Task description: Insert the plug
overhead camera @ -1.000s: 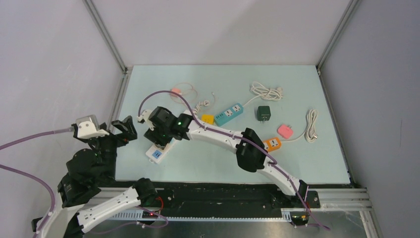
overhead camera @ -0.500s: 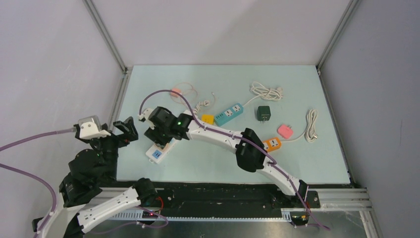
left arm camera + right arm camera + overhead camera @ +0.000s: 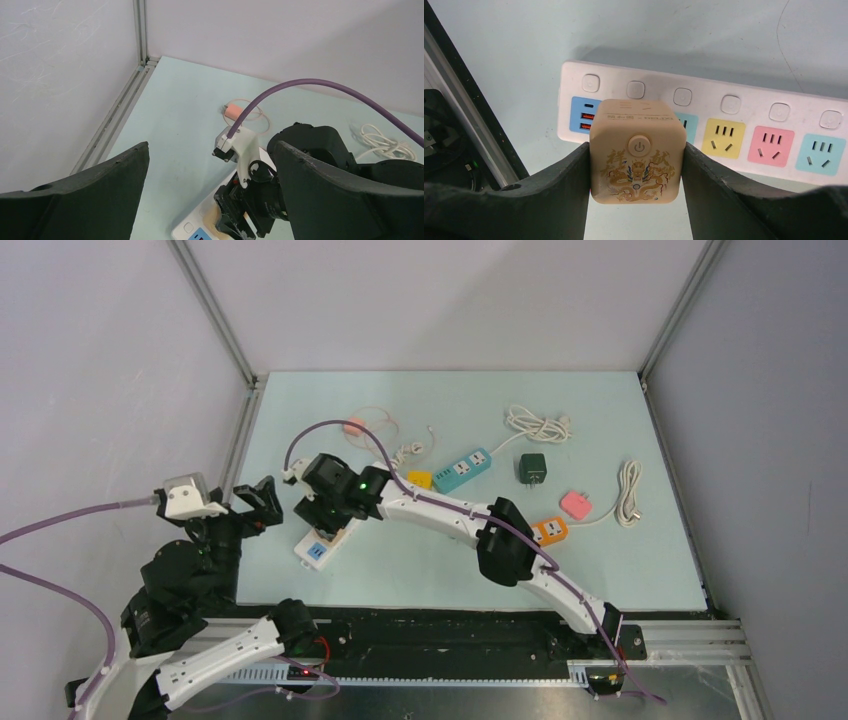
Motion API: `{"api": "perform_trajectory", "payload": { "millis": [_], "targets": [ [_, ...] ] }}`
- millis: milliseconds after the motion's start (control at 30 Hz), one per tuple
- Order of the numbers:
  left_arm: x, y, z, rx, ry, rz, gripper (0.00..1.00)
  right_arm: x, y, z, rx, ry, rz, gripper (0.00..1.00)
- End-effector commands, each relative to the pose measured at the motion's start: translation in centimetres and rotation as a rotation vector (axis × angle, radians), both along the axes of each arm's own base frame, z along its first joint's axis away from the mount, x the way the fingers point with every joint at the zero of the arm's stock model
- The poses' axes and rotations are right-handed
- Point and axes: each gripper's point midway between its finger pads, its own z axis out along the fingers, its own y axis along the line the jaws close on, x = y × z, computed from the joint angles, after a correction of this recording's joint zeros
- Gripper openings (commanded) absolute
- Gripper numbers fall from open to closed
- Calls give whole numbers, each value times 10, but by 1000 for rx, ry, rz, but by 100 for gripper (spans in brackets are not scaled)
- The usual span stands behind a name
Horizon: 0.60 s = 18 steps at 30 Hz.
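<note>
Beige cube plug (image 3: 636, 150), clamped on both sides by the right fingers (image 3: 566, 195), over the white power strip (image 3: 734, 102) on the pale bench (image 3: 704, 30), between the blue USB panel and the teal socket; cannot tell whether seated. Bears a round button with a power symbol, a gold dragon drawing flanked by gold Chinese characters, and a line of small print on top, too fine to read. Left fingers (image 3: 100, 190) spread wide, gripping nothing, near the bench's left edge.
</note>
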Motion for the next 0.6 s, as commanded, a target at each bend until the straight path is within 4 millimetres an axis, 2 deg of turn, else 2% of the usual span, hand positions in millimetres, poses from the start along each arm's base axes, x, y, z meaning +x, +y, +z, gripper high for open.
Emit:
{"api": "perform_trajectory", "payload": {
  "millis": [0, 567],
  "targets": [
    [3, -6, 2, -14, -2, -10, 98, -10, -1, -1, -14, 39, 15, 29],
    [3, -4, -1, -2, 2, -1, 98, 0, 1, -55, -107, -47, -109, 36]
  ]
}}
